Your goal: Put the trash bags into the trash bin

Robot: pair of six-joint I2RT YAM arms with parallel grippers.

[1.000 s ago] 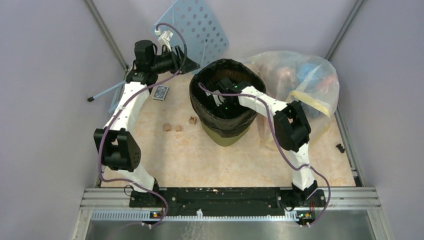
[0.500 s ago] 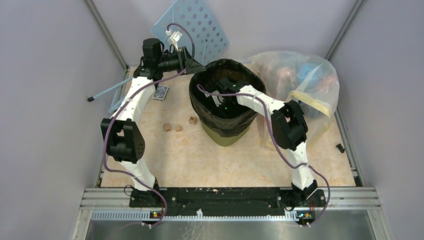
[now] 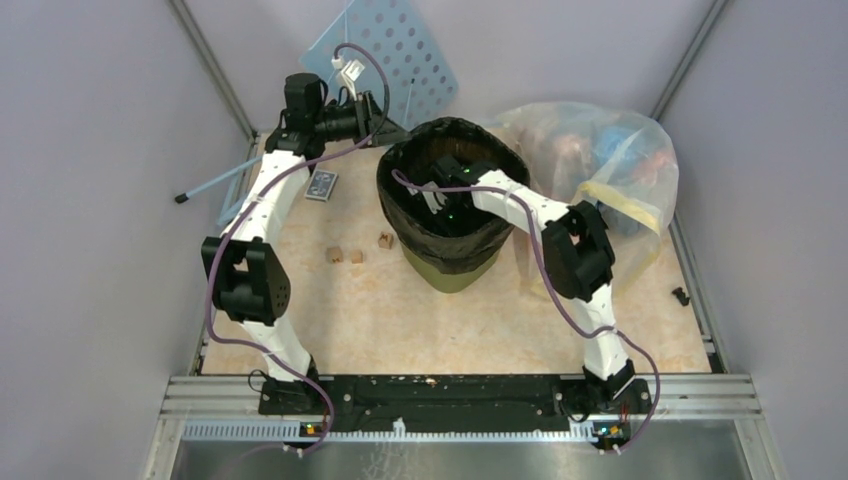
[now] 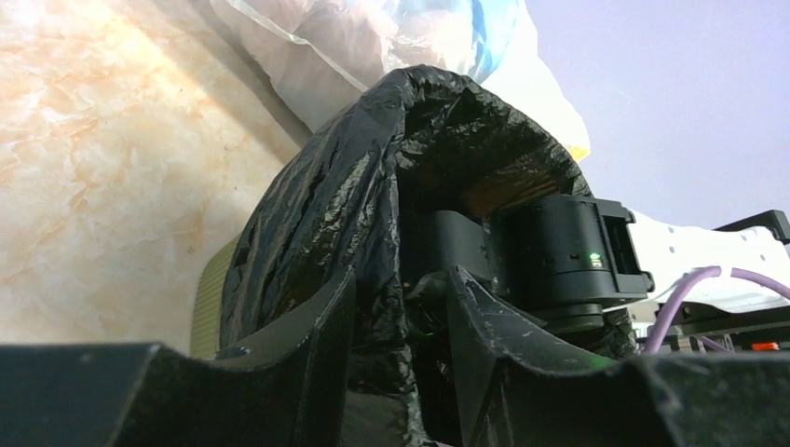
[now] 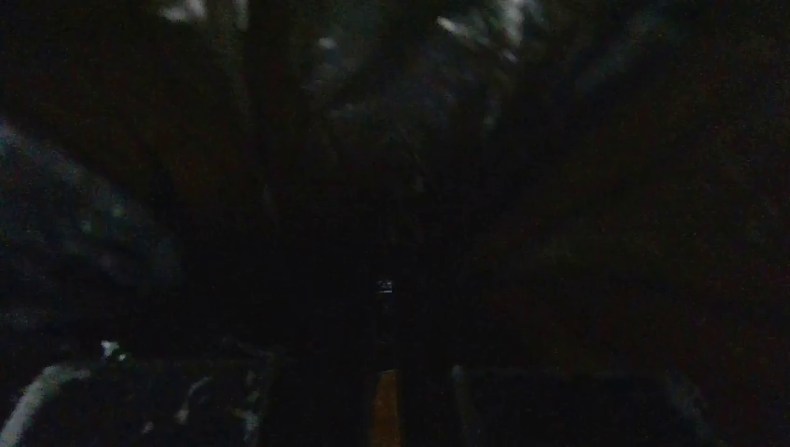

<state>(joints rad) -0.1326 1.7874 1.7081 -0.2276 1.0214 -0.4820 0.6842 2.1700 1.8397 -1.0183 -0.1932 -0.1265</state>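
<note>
The olive-green trash bin [image 3: 450, 272] stands mid-table. The black trash bag [image 3: 440, 240] lines it and is folded down over the rim. My left gripper [image 3: 392, 135] is at the bin's far-left rim. In the left wrist view its fingers [image 4: 401, 275] stand open either side of the bag's crinkled rim fold [image 4: 326, 205], with a dark gap beside the plastic. An olive strip of the bin [image 4: 207, 307] shows below the bag. My right gripper [image 3: 440, 197] reaches down inside the lined bin. Its wrist view is almost black, so its jaws cannot be made out.
A clear bag of colourful rubbish [image 3: 600, 160] leans against the bin's right side. A pale blue perforated board [image 3: 385, 50] stands at the back. Small wooden blocks [image 3: 345, 255], a dark card [image 3: 321, 185] and a blue stick [image 3: 215, 183] lie to the left.
My left gripper has edged right at the bin's rim, and its fingers now straddle the bag's fold. The right arm has stayed inside the bin.
</note>
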